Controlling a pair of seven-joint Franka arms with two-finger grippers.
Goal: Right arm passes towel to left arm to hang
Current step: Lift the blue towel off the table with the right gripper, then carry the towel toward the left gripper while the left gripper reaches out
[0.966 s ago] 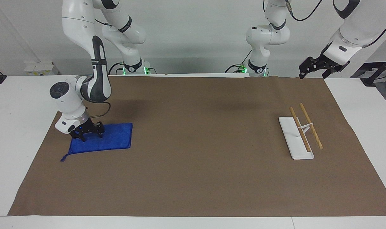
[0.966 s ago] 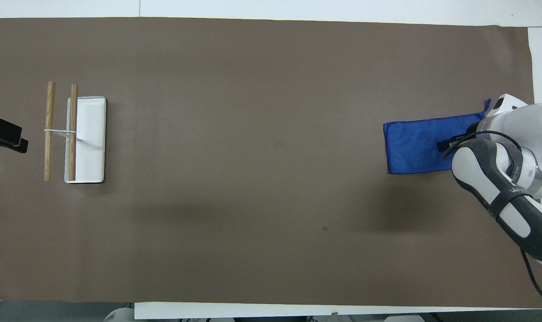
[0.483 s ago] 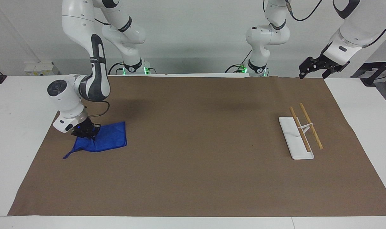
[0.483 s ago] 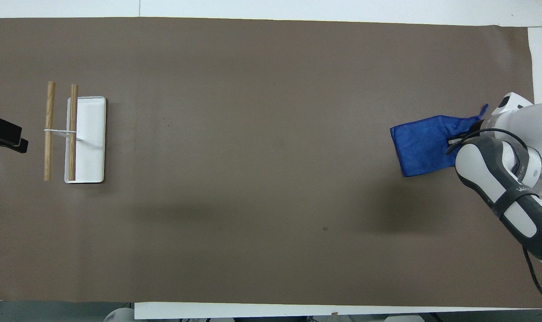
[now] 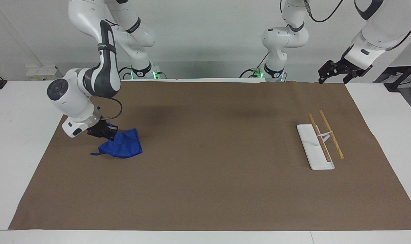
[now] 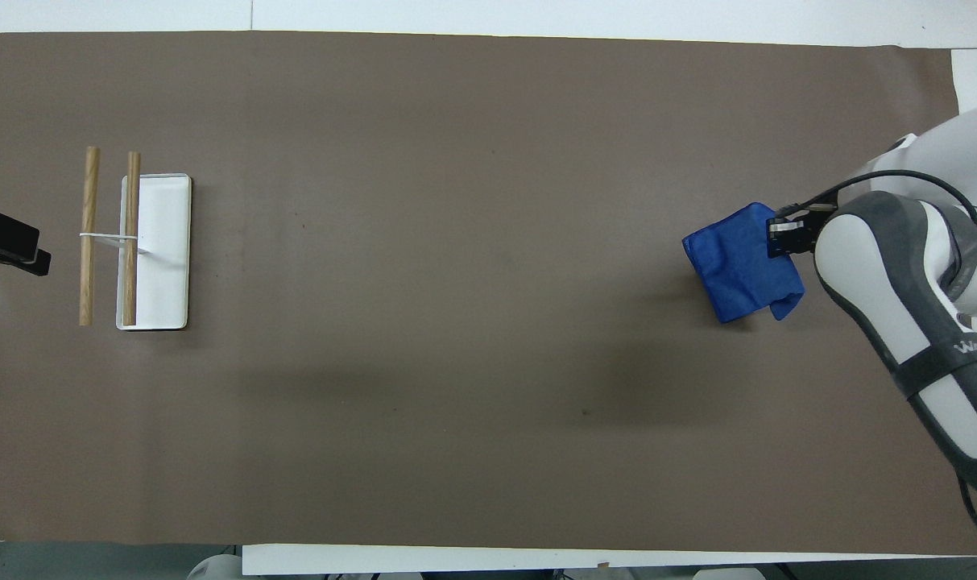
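The blue towel (image 5: 123,146) hangs bunched from my right gripper (image 5: 105,133), which is shut on its upper edge; the towel's lower part still rests on the brown mat at the right arm's end. It also shows in the overhead view (image 6: 738,264), with the right gripper (image 6: 784,237) at its edge. The rack (image 5: 316,146), a white base with two wooden rods (image 5: 330,134), stands at the left arm's end and shows in the overhead view (image 6: 156,250). My left gripper (image 5: 334,73) waits in the air over the mat's corner near the rack; it also shows in the overhead view (image 6: 9,248).
A brown mat (image 5: 208,189) covers most of the white table (image 5: 19,128). The mat's edges show in the overhead view (image 6: 472,97).
My right gripper shut on the flat towel, lifted it and carried it toward the table's middle, so the towel is now bunched and mostly raised. The left arm has not moved.
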